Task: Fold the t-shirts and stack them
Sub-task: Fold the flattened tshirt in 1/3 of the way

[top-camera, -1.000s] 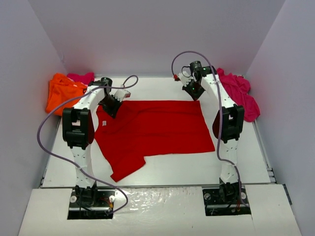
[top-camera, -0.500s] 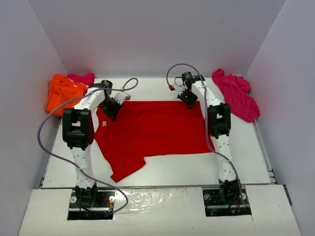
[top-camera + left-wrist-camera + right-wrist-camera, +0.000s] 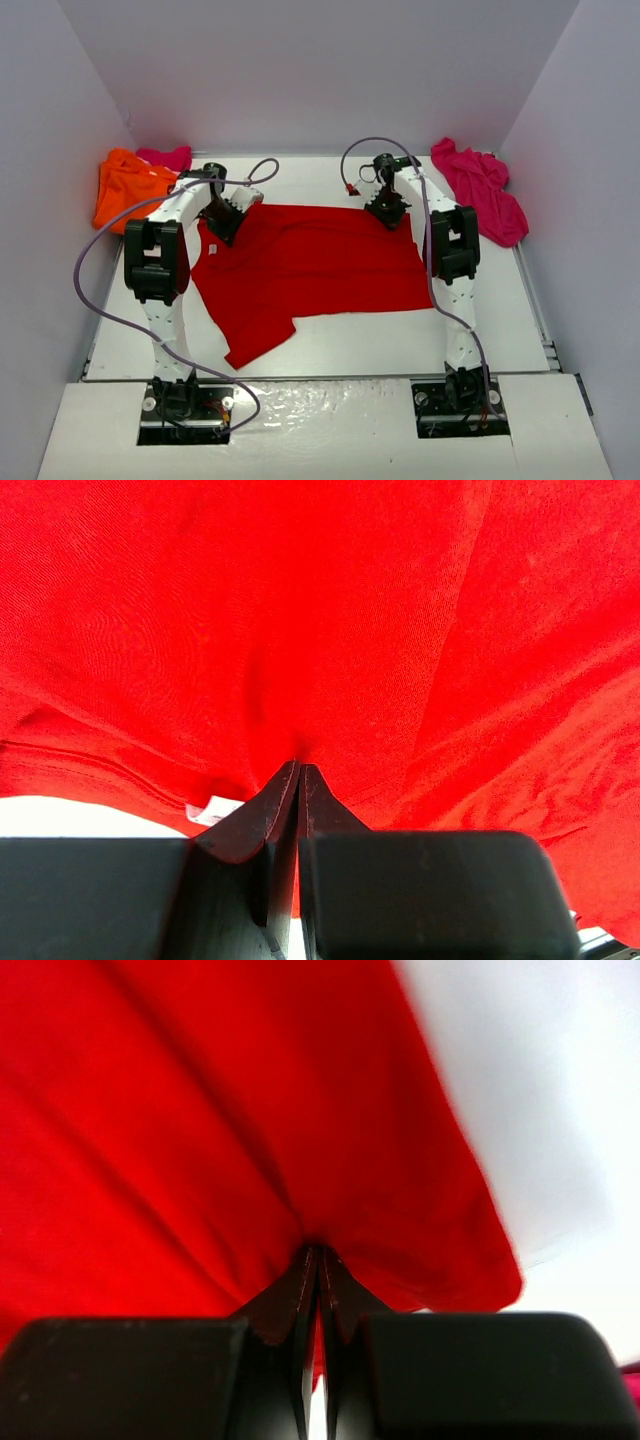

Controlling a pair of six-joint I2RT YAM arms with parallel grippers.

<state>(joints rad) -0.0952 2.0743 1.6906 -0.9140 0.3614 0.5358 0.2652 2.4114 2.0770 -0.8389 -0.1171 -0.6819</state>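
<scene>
I'm watching the red t-shirt (image 3: 310,265) lying spread flat across the middle of the table (image 3: 350,345), with one sleeve trailing out toward 7 o'clock. The left gripper (image 3: 222,222) is pinching the shirt just inside its left end at about 10 o'clock. Its wrist camera is showing the fingers pressed together, red cloth puckering right at their tips and a white label (image 3: 210,811) peeking out just beside them. The right gripper (image 3: 387,212) is biting the far corner at about 1 o'clock, fingers likewise clamped tight on a gathered fold, the shirt's edge running off toward the bare table. Out at the table's 10 o'clock corner, an orange t-shirt (image 3: 125,188) is sitting crumpled with a magenta t-shirt (image 3: 165,157) touching it behind. A pink t-shirt (image 3: 482,190) is lying heaped at 2 o'clock, well apart from the red one.
</scene>
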